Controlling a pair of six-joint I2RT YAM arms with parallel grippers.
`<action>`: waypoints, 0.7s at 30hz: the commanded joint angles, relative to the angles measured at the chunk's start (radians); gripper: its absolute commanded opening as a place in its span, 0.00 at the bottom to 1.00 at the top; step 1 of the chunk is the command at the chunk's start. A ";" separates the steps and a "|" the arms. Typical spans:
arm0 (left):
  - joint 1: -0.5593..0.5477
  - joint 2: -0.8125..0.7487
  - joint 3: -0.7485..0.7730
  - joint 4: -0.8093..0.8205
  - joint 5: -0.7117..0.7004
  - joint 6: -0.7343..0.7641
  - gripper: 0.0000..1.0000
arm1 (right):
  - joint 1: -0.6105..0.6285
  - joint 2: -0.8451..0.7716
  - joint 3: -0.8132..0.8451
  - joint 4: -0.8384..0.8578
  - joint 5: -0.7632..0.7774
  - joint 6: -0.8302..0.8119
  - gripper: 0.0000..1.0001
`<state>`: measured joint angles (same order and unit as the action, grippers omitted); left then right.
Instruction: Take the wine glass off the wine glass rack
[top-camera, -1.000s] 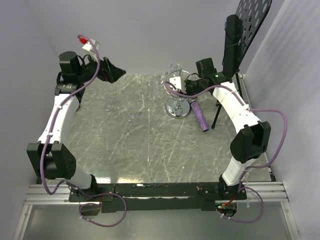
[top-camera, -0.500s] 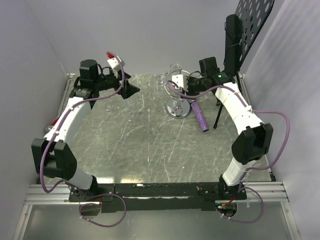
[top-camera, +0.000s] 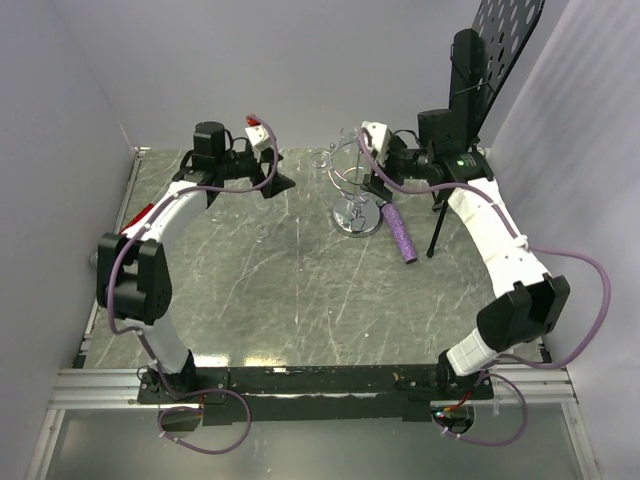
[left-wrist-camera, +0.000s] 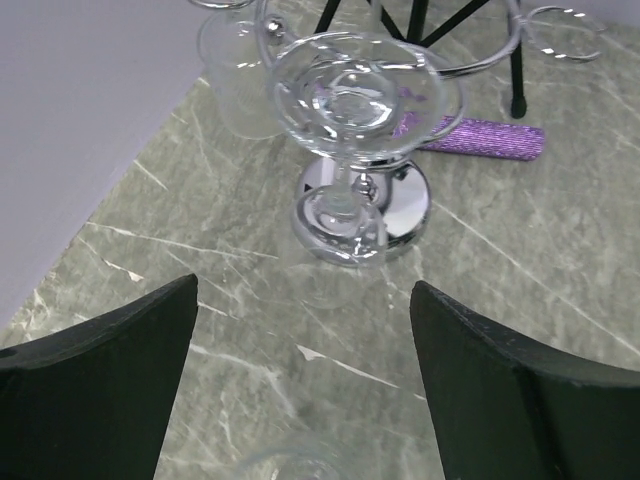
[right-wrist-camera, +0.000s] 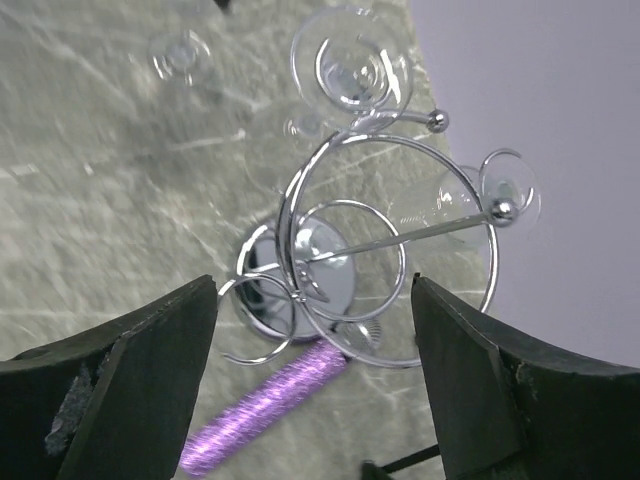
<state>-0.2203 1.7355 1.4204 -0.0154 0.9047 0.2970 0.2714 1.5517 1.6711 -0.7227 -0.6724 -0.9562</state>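
Note:
The wine glass rack (top-camera: 357, 217) stands at the back middle of the table, its chrome disc base (left-wrist-camera: 402, 203) shining. A wine glass (left-wrist-camera: 355, 95) hangs upside down from one wire loop, straight ahead of my left gripper (left-wrist-camera: 303, 290), which is open and a short way off. Another wine glass (right-wrist-camera: 350, 70) hangs from the ring of loops (right-wrist-camera: 390, 250). My right gripper (right-wrist-camera: 313, 285) is open above the rack and holds nothing. From above, the left gripper (top-camera: 278, 183) is left of the rack and the right gripper (top-camera: 374, 178) is at its right.
A purple roll (top-camera: 400, 232) lies just right of the rack's base. The black tripod stand (top-camera: 468, 70) rises at the back right, with a leg (top-camera: 434, 235) near the roll. Clear glasses (top-camera: 262, 232) sit on the table left of the rack. Walls close in on three sides.
My left arm has swung right from the back left corner towards the rack. My right gripper has opened and risen at the right of the rack.

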 joint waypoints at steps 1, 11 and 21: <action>-0.013 0.044 0.084 0.107 0.056 0.038 0.88 | 0.000 -0.102 -0.019 0.124 -0.030 0.249 0.85; -0.034 0.122 0.118 0.177 0.091 -0.013 0.80 | 0.006 -0.134 -0.034 0.190 0.033 0.407 0.86; -0.067 0.173 0.124 0.261 0.056 -0.054 0.77 | 0.015 -0.139 -0.017 0.226 0.080 0.438 0.86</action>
<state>-0.2752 1.8900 1.5036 0.1486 0.9432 0.2810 0.2790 1.4483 1.6432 -0.5549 -0.6067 -0.5568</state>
